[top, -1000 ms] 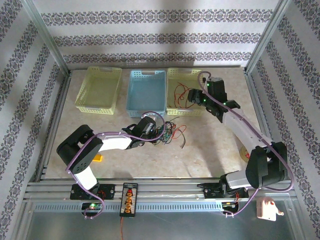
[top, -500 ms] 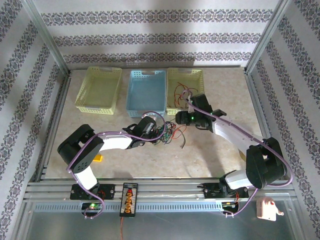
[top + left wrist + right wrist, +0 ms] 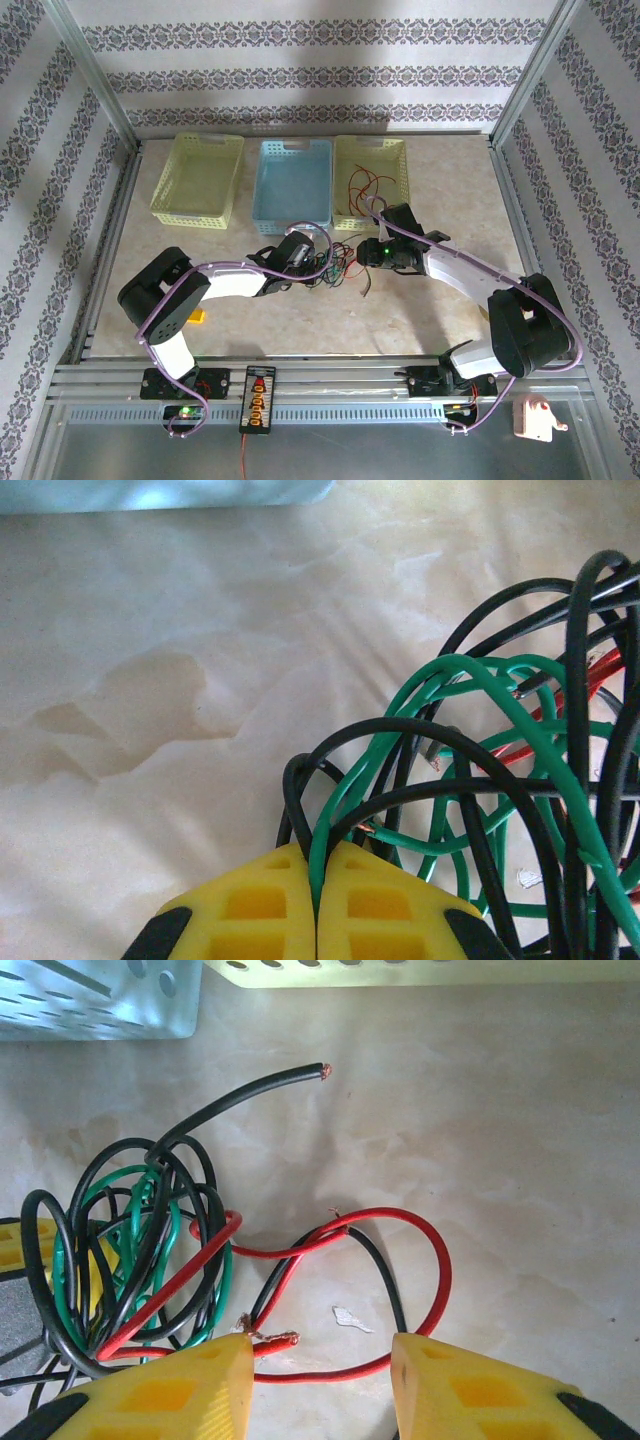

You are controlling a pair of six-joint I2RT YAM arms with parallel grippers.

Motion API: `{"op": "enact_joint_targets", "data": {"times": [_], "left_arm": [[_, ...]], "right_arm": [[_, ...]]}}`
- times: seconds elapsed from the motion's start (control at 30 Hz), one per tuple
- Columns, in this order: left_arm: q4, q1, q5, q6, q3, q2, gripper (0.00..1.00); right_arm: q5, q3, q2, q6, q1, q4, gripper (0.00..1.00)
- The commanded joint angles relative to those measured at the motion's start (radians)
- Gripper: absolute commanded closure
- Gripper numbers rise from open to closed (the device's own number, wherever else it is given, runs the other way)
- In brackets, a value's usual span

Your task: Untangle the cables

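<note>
Left tool (image 3: 316,880) clamps a green cable (image 3: 470,663), anchoring the cables (image 3: 325,268) near the middle of the bench (image 3: 430,305). Right tool (image 3: 318,1352), jaws apart, straddles the red cable (image 3: 445,1270), likely to draw it free.

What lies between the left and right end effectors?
The cable tangle, in the top view; the left end effector pinches a green cable.

Yellow baskets (image 3: 160,195) (image 3: 370,141): two. Blue basket (image 3: 293,146): one. Cables (image 3: 327,268): one tangle, strand count unclear. Grippers: two, left gripper (image 3: 316,855), right gripper (image 3: 320,1345).
</note>
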Motion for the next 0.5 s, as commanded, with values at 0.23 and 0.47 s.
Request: {"op": "enact_joint_targets", "data": {"times": [0.23,0.47], "left_arm": [[-0.025,-0.017,0.004,0.013,0.022,0.025,1.00],[-0.027,-0.017,0.009,0.011,0.028,0.035,1.00]], "right_arm": [[-0.053,-0.093,-0.101,0.032,-0.111,0.041,0.61],[-0.099,-0.111,-0.055,0.037,-0.090,0.082,0.61]]}}
